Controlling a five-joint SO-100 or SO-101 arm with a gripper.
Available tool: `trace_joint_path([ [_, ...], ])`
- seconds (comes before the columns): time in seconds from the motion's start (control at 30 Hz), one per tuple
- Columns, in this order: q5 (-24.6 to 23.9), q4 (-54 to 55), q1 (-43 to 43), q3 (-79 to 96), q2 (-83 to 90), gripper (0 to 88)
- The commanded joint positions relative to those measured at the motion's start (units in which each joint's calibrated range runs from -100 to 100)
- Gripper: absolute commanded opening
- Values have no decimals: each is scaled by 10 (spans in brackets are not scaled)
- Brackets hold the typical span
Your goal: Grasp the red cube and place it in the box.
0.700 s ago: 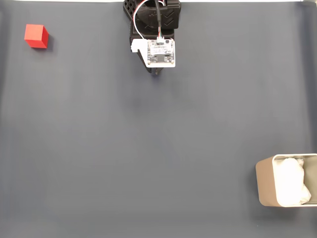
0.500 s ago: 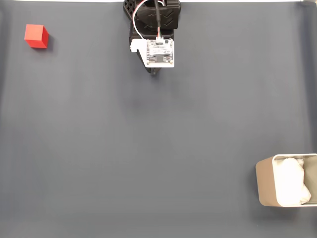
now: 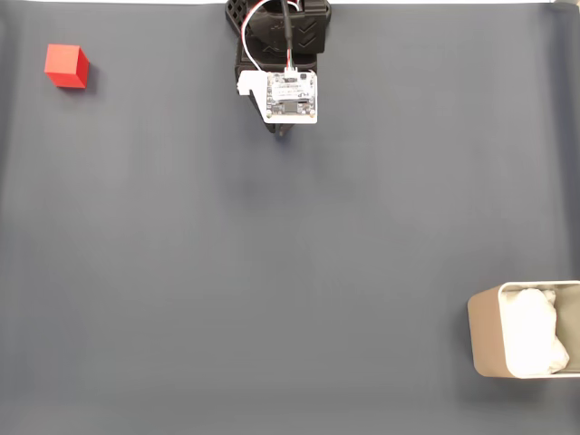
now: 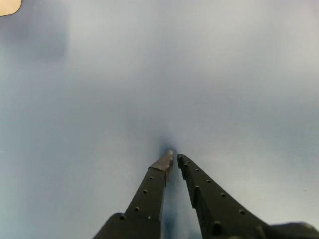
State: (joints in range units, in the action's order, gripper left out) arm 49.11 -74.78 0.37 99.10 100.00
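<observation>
The red cube (image 3: 66, 66) sits on the dark grey mat at the far upper left of the fixed view. The box (image 3: 485, 331), tan-walled with white lining, stands at the lower right edge. The arm hangs from the top centre, and its gripper (image 3: 285, 133) peeks out just below the white camera board, far right of the cube. In the wrist view the gripper (image 4: 175, 158) points at bare mat with its two black fingertips almost touching and nothing between them. A sliver of the box (image 4: 7, 6) shows at the top left corner.
The dark grey mat (image 3: 272, 290) covers the whole table between cube, arm and box. The arm's black base (image 3: 279, 23) stands at the top edge. White crumpled lining (image 3: 535, 331) fills the box.
The wrist camera board and gripper have moved a touch left. Cube and box have not moved.
</observation>
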Motion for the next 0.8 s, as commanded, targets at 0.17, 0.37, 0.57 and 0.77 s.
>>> trace_joint_path([
  [0.17, 1, -11, 3, 8, -1, 0],
  [0.37, 0, 13, 4, 8, -1, 0],
  [0.57, 5, 65, 4, 7, -1, 0],
  [0.77, 4, 131, 4, 7, -1, 0],
])
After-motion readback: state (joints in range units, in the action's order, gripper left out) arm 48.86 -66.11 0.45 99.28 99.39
